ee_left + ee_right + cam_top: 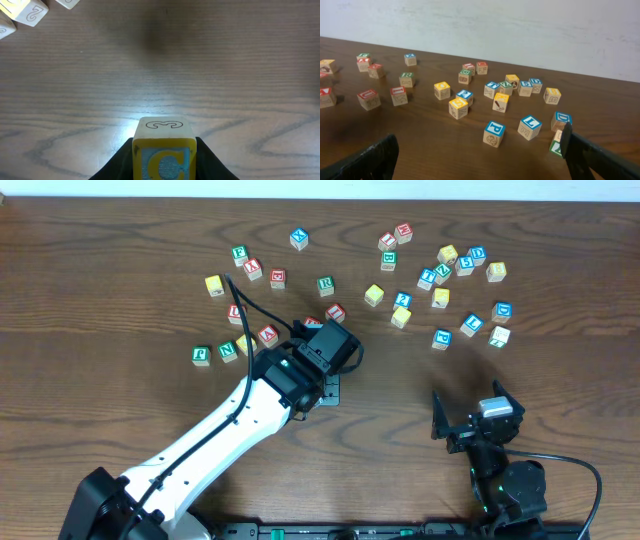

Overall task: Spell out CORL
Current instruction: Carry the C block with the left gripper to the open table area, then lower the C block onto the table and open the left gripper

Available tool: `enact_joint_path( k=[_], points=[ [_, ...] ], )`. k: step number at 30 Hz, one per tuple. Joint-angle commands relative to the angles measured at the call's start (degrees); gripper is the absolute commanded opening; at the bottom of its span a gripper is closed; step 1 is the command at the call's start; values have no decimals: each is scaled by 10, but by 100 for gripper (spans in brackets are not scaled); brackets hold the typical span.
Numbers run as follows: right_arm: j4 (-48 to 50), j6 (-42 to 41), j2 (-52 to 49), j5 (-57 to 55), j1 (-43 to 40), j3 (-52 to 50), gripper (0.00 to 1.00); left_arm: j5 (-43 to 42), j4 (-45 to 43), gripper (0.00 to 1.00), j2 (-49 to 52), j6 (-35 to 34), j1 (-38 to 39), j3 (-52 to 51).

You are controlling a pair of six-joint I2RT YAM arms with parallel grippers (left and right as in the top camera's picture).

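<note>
The left end effector (pixel 326 390) sits over the middle of the tabletop (pixel 150 240), its two dark fingers closed narrowly on the C cube (pixel 164 156), one finger against each side. The blue face with the yellow C is turned toward the wrist camera. The cube hangs well clear of the wood. The right end effector (pixel 470 410) waits near the front edge with its jaws spread wide and nothing between them. The R cube (pixel 325 284), green-faced, lies in the scatter beyond the left arm. The L cube (pixel 530 126), blue-faced, lies on the right, just beside a P and close to the right arm. The O should be one of the yellow cubes (pixel 374 295), but their letters are too small for me to say which. These look like light, stiff wooden blocks that shouldn't crush or bend. The painted faces may be a little slick, though, and a pinch near a corner could make a block twist or pop out. I'd take each one square across two opposite flat sides, about mid-height, with the fingers lined up to the faces and the wanted letter left uncovered.
</note>
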State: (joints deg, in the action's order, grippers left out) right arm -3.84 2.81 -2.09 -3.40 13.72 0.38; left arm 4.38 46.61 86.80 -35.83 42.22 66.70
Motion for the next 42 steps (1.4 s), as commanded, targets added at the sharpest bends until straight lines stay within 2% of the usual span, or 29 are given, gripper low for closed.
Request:
enact_joint_path(
  k=[1, 7, 12, 19, 30, 42],
  points=[
    [-2, 7, 3, -1, -3, -1, 99, 9, -19, 8, -8, -16, 0, -20],
    [-2, 7, 3, -1, -3, -1, 99, 17, -61, 10, -3, -24, -20, -61],
    [-2, 7, 3, -1, -3, -1, 99, -23, -73, 10, 7, 26, -73, -65],
    [-2, 7, 3, -1, -3, -1, 99, -40, -76, 12, 31, 75, -122, -65],
    [-2, 7, 3, -1, -3, -1, 99, -40, -112, 12, 133, 93, -123, -65],
    [-2, 7, 3, -1, -3, -1, 99, -39, -148, 12, 141, 104, -123, -65]
  ],
)
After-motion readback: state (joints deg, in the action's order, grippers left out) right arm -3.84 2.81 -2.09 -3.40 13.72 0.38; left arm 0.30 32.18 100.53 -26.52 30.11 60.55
